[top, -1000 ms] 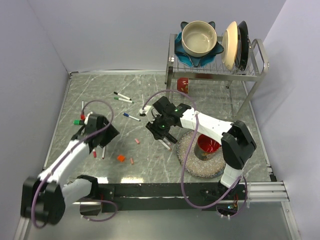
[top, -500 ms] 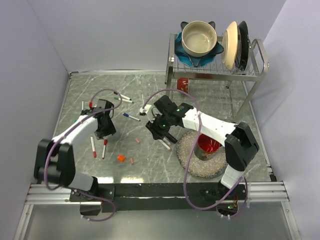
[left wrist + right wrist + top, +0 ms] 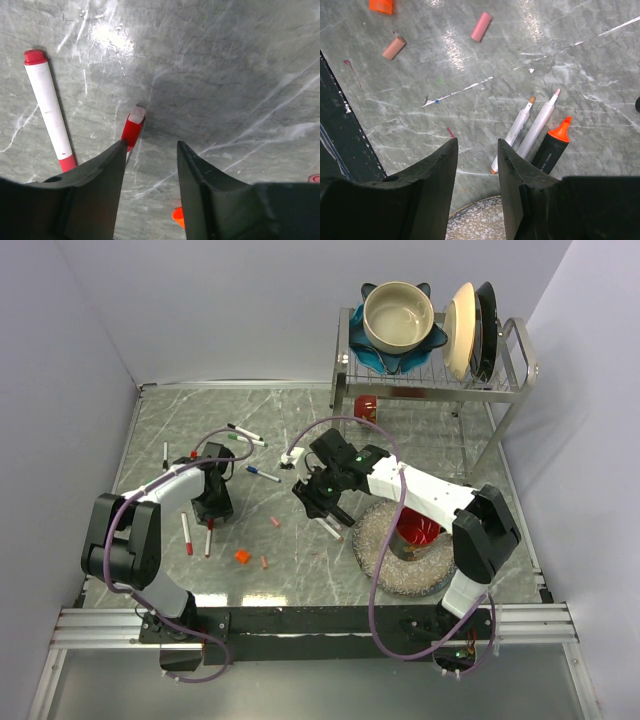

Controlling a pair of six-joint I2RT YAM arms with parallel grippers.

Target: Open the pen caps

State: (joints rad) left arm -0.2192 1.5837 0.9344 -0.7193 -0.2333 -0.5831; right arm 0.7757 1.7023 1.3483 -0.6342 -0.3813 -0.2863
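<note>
Hovering low over the bench (image 3: 300, 410) with the left pincer (image 3: 151, 145) partly spread and pinching nothing. Facing a red cap (image 3: 133, 129) just ahead of the finger at the left of the wrist view, seated on a marker with its barrel hidden under that finger. Leaving to the left, apart from it, a second white marker (image 3: 49, 107) with red at both ends. Farther up the bench, two more capped pens to do: a blue pen (image 3: 262, 475) and a green pen (image 3: 245, 439).

Keeping the right pincer (image 3: 477, 142) likewise partly spread and empty, above two bare-tipped white markers (image 3: 520, 129) and an uncapped orange highlighter (image 3: 551, 147), with loose pink caps (image 3: 481, 26) and an orange cap (image 3: 241, 556) scattered near.

Judging the red cap as very light, stiff, smooth plastic, probably held only by a tight press fit. Better to pinch it across its short body, close to the seam but not over it, to grip the barrel with the other pincer, then to pull straight along the pen. Likely to slip or roll away if squeezed off-centre.

Working on a glossy, hard, grey marble-patterned surface, probably giving little friction to round pens. Bounded by lilac walls (image 3: 250, 310) on three sides, with a metal dish rack (image 3: 430, 380) carrying a bowl and plates at the far right.
</note>
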